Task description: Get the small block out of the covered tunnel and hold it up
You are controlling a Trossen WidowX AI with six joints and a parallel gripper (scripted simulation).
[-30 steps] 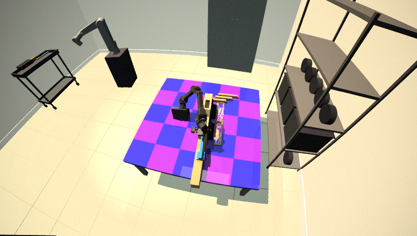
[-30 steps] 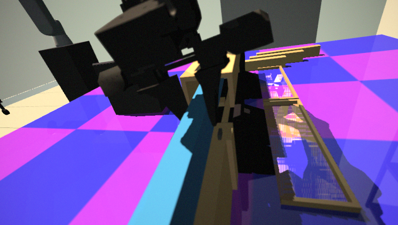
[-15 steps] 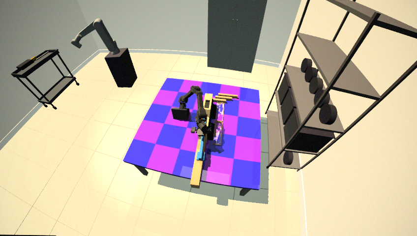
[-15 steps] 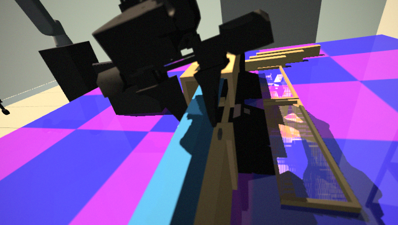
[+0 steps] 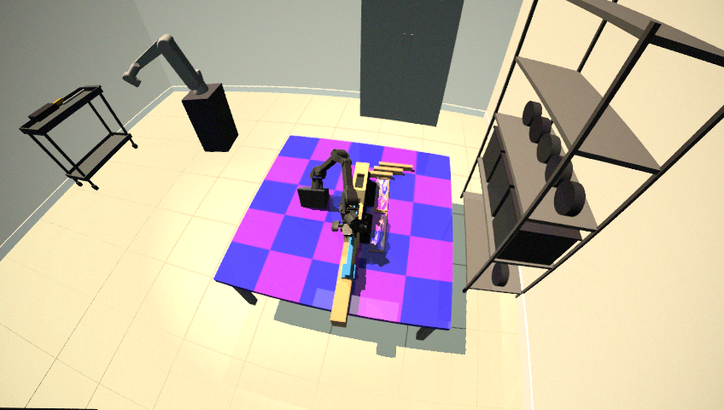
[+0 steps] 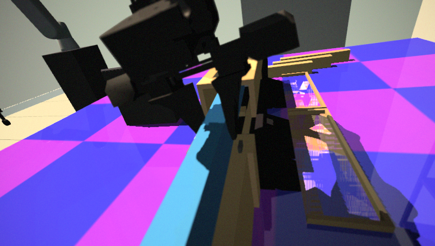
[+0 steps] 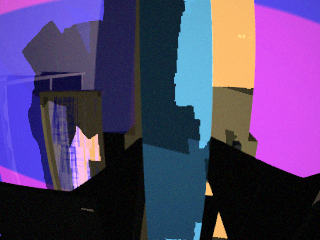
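The tunnel [image 5: 361,166] [image 6: 210,77] is a pale wooden box with an opening in its top. A long light-blue bar [image 5: 347,269] [image 6: 180,182] [image 7: 197,60], seemingly the cage's handle, runs out of its near end. My gripper [image 5: 350,236] [image 6: 215,130] [image 7: 175,146] is shut on this bar, with one black finger on each side, just in front of the tunnel. A long wooden piece [image 5: 341,301] [image 6: 235,198] [image 7: 233,45] runs alongside and below the bar and sticks out past the table's front edge. I cannot make out the small block in any view.
A clear panel with a wooden frame [image 6: 351,224] [image 7: 70,93] lies to the right of the tunnel. Black blocks [image 6: 276,152] stand between them. Loose wooden rods [image 5: 394,169] [image 6: 341,55] lie behind the panel. The checkered table [image 5: 431,254] ends just beyond the blue bar's near end.
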